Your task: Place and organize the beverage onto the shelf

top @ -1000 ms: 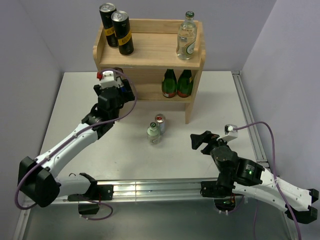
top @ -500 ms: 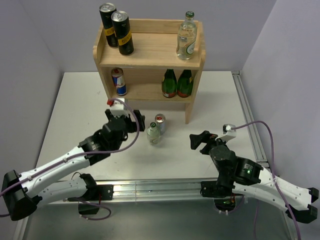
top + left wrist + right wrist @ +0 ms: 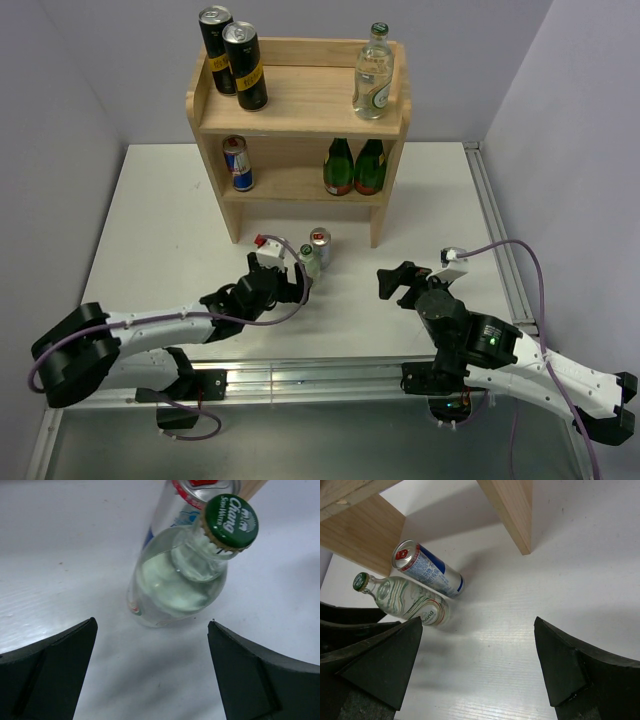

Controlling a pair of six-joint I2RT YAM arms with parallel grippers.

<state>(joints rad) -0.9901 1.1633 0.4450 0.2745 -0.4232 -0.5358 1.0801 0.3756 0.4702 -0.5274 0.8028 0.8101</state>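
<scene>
Left wrist view: spread left gripper [image 3: 151,629] faces upright glass bottle [image 3: 172,587], cap [image 3: 231,521] upward.

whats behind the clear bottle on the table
A silver-blue-red can stands behind the clear bottle, toward the shelf. In the left wrist view the bottle covers the can's lower part, so contact cannot be told.
</scene>
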